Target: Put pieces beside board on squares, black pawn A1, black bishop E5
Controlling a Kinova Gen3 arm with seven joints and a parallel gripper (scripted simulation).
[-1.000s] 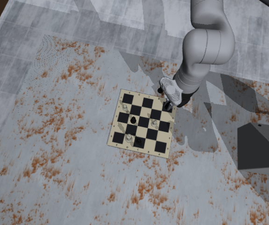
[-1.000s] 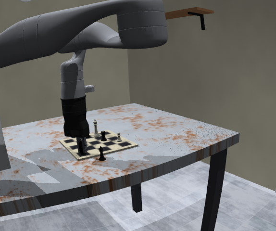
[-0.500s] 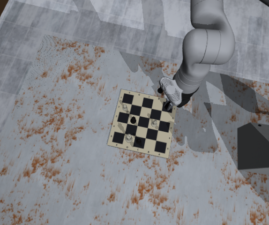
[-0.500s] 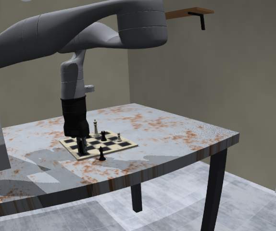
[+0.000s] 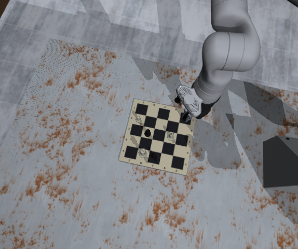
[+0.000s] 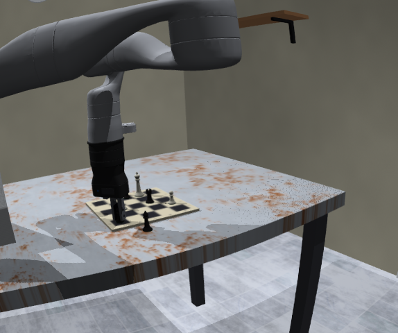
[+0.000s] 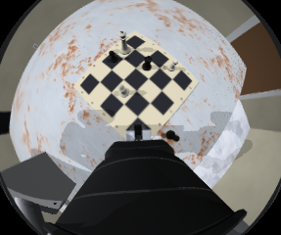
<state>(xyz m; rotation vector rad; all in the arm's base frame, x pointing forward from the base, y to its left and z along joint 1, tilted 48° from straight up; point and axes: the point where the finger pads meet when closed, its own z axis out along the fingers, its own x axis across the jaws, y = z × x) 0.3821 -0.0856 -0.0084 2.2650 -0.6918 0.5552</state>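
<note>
1. Bearing all items: desk (image 6: 270, 200), with the board (image 5: 133, 158) nearer to one of its edges.
2. Gripper (image 6: 118, 214): clamped on black pawn (image 5: 184, 117), low over the board's corner square, judged A1. Placing step; next, release and lift straight.
3. Black bishop (image 6: 146, 222): upright, off-board beside that corner.

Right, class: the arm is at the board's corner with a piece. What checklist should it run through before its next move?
1. Gripper shut on the black pawn: ok.
2. Pawn over a corner square in column A of the chessboard: ok; row 1: cannot tell, digits unreadable.
3. Pawn's base down and inside the square: cannot tell, fingers hide it.
4. Black bishop upright beside the board, reachable: ok.
5. Other pieces upright, including the white king: ok.
</note>
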